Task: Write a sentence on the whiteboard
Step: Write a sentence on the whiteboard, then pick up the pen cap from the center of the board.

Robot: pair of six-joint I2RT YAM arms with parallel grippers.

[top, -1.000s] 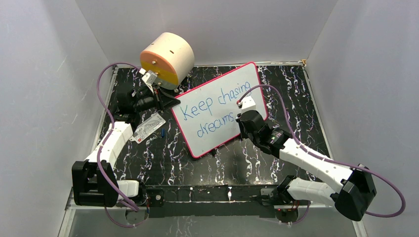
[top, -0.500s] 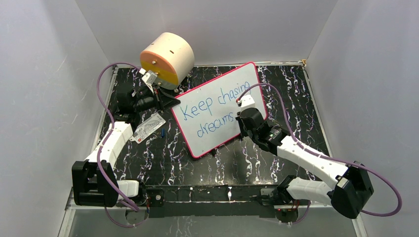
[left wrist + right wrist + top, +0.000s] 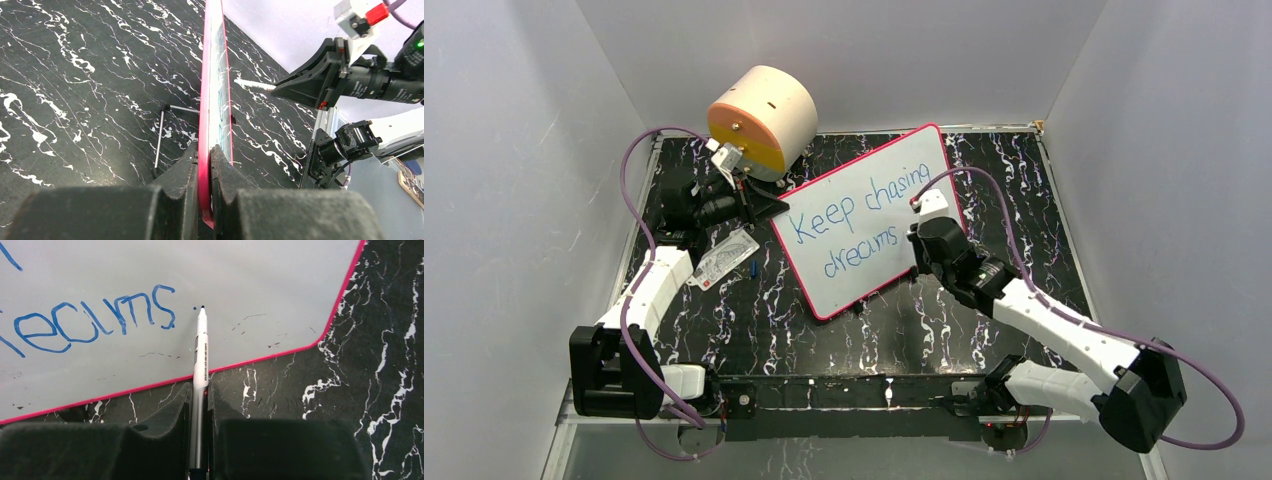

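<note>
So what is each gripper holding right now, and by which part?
The left gripper clamps the whiteboard by its pink edge; the right gripper grips the marker by its rear barrel.

— Board and writing?
— Whiteboard [image 3: 849, 292] white, thin pink-red border; sentence [image 3: 861, 252] in blue; a few faint dark scuffs near the lower edge.
— Surface beneath?
— Table [image 3: 924, 335] black, streaked all over with white marble veining.
— Tools and arms?
— Marker [image 3: 201, 355] white-barrelled, fine dark print, dark tip; left gripper [image 3: 204, 150] and right gripper [image 3: 200, 387] black-fingered; left arm [image 3: 656, 285] and right arm [image 3: 1064, 325] white with black joints; cable [image 3: 624, 165] purple.
— Remainder?
— Drum [image 3: 769, 105] cream, orange on the near face; card [image 3: 724, 258] white with grey print, touch of red at one end; walls [image 3: 514, 150] pale grey.
</note>
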